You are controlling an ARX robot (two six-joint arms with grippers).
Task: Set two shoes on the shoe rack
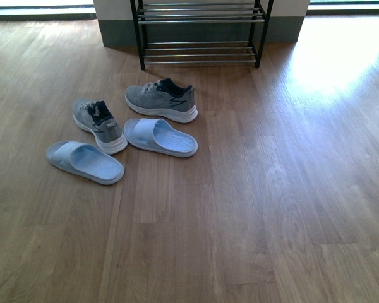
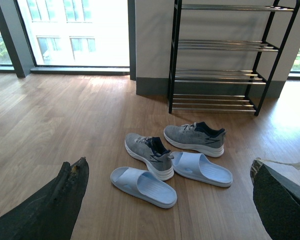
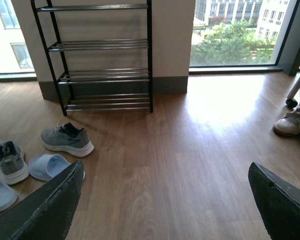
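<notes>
Two grey knit sneakers [image 1: 162, 100] [image 1: 100, 124] and two pale blue slides [image 1: 160, 136] [image 1: 84, 161] lie in a loose cluster on the wood floor, left of centre in the front view. The shoe rack [image 1: 201, 33] stands behind them against the wall, its chrome shelves bare. In the left wrist view the sneakers [image 2: 195, 138] [image 2: 149, 154], the slides [image 2: 202, 169] [image 2: 143, 186] and the rack [image 2: 220, 60] show ahead of my open left gripper [image 2: 170, 200]. My open right gripper [image 3: 165, 202] hangs over bare floor, right of the shoes [image 3: 67, 139]; the rack [image 3: 102, 60] shows there too.
Wood floor [image 1: 271, 208] all round. A grey-skirted wall [image 1: 114, 25] stands behind the rack, with windows on either side. In the right wrist view a person's white shoe [image 3: 294, 121] stands at the far edge.
</notes>
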